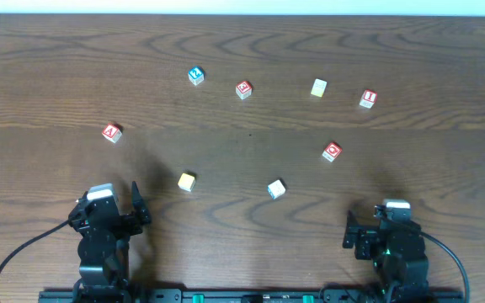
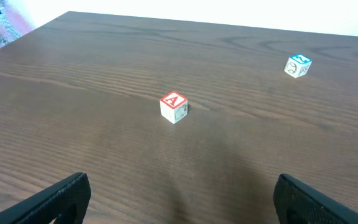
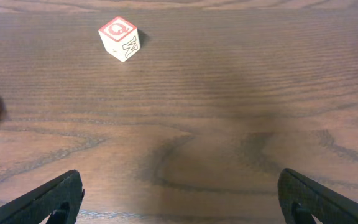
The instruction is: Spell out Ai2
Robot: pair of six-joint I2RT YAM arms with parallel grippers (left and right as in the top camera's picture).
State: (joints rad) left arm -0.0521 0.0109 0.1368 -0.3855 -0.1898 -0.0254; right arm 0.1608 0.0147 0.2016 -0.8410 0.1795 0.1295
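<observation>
Beyond spread left fingers (image 2: 55,200), A block (image 2: 173,107); beyond spread right fingers (image 3: 48,202), red-framed block (image 3: 120,38).

Blocks on my table (image 1: 40,50): eight.

- Red-topped, four: A block (image 1: 112,132), Q block (image 1: 333,151), I block (image 1: 368,98), fourth red block (image 1: 243,89).
- Blue-topped, one: blue block (image 1: 195,76).
- Yellow, one: yellow block (image 1: 187,181).
- Pale, two: cream block (image 1: 319,87), white block (image 1: 277,188).

My grippers, two: left gripper (image 2: 182,199), right gripper (image 3: 179,199).
</observation>
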